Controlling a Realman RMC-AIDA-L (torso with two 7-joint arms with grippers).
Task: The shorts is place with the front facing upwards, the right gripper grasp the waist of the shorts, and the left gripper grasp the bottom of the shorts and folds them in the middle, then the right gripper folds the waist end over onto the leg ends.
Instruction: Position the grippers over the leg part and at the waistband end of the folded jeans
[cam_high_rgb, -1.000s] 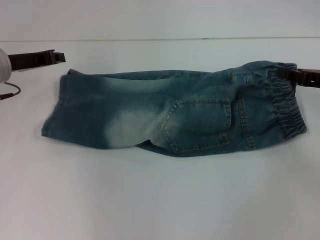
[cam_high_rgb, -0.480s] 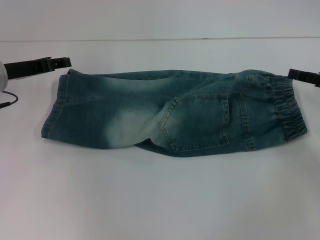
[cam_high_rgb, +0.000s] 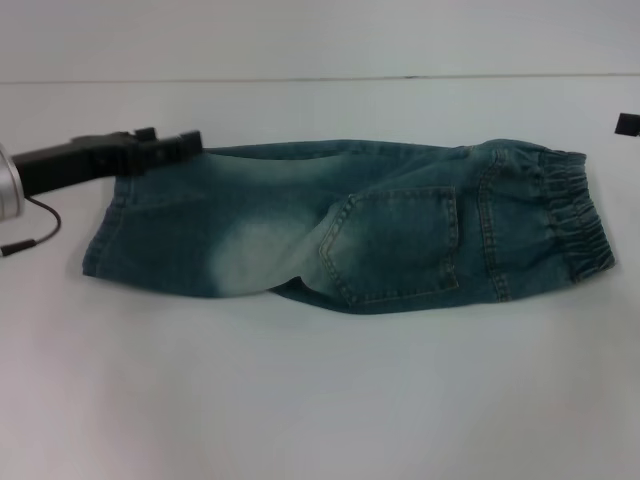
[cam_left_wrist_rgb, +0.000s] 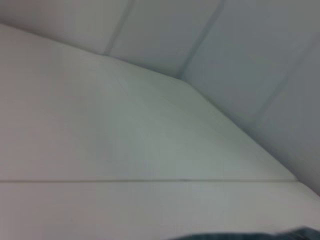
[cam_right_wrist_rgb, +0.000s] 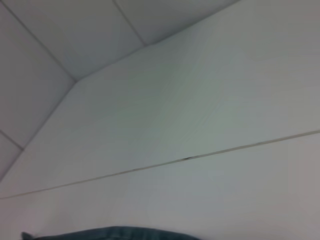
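The blue denim shorts (cam_high_rgb: 350, 230) lie flat on the white table, doubled lengthwise with a back pocket (cam_high_rgb: 395, 245) on top. Their elastic waist (cam_high_rgb: 570, 215) is at the right and the leg ends (cam_high_rgb: 110, 235) at the left. My left gripper (cam_high_rgb: 185, 142) reaches in from the left and hangs over the far corner of the leg ends. Only a small dark tip of my right gripper (cam_high_rgb: 628, 124) shows at the right edge, apart from the waist. Each wrist view catches a sliver of the shorts (cam_left_wrist_rgb: 250, 235) (cam_right_wrist_rgb: 115, 233).
The white table (cam_high_rgb: 320, 400) spreads wide in front of the shorts. A seam line (cam_high_rgb: 300, 78) runs across it behind them. A thin cable (cam_high_rgb: 35, 225) dangles from the left arm near the leg ends.
My left gripper has slid to the right, over the far leg-end corner. My right gripper has drawn off to the right, away from the waist, which now lies flat.
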